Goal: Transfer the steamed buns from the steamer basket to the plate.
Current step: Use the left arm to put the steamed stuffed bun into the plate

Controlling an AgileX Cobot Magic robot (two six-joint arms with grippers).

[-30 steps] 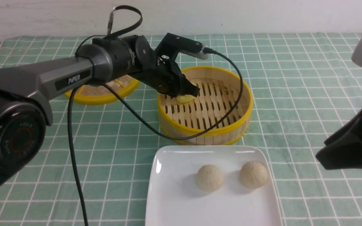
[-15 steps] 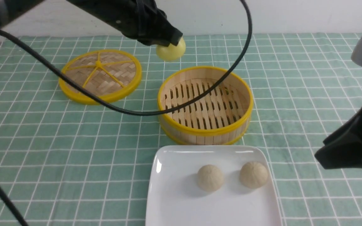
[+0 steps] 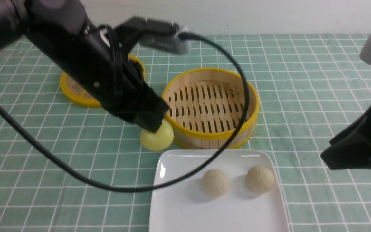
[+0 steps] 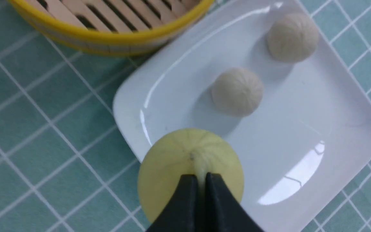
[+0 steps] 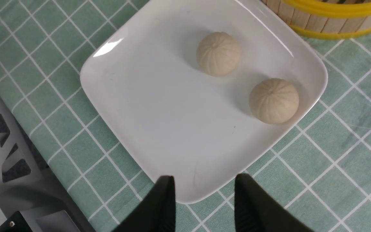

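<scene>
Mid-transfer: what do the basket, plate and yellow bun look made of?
The steamer basket: pale wood or bamboo slats, matte, with glossy yellow rims, probably plastic. The plate: white, glossy, sharp highlights; glazed ceramic or melamine. The yellow bun: matte, soft-looking, perhaps foam or rubber; the left gripper pinches its pleated top thin.

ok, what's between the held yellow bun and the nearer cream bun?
Only bare plate between yellow bun and cream bun; clear in the left wrist view.
</scene>
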